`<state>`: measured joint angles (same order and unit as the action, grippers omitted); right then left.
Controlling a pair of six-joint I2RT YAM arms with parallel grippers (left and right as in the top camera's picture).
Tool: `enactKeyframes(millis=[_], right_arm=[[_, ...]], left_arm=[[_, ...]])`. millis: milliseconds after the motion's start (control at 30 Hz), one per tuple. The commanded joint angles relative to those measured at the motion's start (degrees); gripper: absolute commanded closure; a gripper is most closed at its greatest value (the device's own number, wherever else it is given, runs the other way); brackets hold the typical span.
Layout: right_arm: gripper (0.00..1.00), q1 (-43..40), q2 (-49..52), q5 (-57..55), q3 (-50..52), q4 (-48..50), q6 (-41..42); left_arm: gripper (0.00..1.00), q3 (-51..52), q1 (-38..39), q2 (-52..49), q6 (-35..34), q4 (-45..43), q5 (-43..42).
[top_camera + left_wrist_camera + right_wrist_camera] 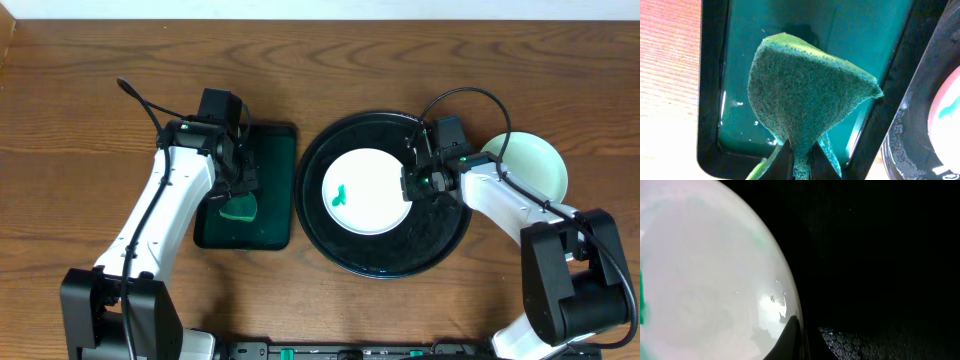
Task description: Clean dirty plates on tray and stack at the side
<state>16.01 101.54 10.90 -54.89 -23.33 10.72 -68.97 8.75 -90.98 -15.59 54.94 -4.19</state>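
Note:
A white plate (368, 190) with a small green smear (340, 193) lies in the black tray (440, 245). My right gripper (410, 185) is at the plate's right rim; in the right wrist view the fingers (799, 340) are shut on the edge of the plate (705, 270), above the tray (880, 255). A pale mint plate (535, 165) sits on the table right of the tray. My left gripper (238, 195) is shut on a green sponge (239, 209), held above the dark green tray (270, 215). The left wrist view shows the sponge (805, 95) pinched between the fingers (801, 160).
The dark green tray (850, 40) holds a film of water and stands just left of the black tray (910, 135). The wooden table has bare room at the left, the front and the back. The right arm lies between the black tray and the mint plate.

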Motion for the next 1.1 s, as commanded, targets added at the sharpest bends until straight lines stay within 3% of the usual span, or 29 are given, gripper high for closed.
enactKeyframes(millis=[0, 567, 833, 900, 933, 1067], right_arm=[[0.99, 0.59, 0.31, 0.17, -0.04, 0.15, 1.25], [0.99, 0.59, 0.31, 2.69, -0.33, -0.26, 2.03], [0.98, -0.42, 0.02, 8.39, -0.98, -2.21, 6.49], [0.8, -0.79, -0.22, 10.14, -1.44, -2.89, 6.62], [0.64, -1.29, -0.44, 10.56, -1.57, -3.06, 6.6], [0.62, -2.36, -0.5, 7.93, -1.57, -1.53, 4.26]], left_arm=[[0.93, 0.5, 0.02, -0.02, 0.35, -0.66, 0.15], [0.93, 0.5, 0.13, -5.25, -0.7, -4.96, -0.15], [0.93, -4.72, 0.22, -5.25, 0.52, 0.59, -0.13], [0.93, -5.55, 0.46, -5.25, 0.5, 0.68, -0.13], [0.93, -5.84, 0.94, -5.25, 0.5, 0.24, -0.13], [0.93, -5.86, 2.43, -5.25, 0.5, -1.49, -0.13]])
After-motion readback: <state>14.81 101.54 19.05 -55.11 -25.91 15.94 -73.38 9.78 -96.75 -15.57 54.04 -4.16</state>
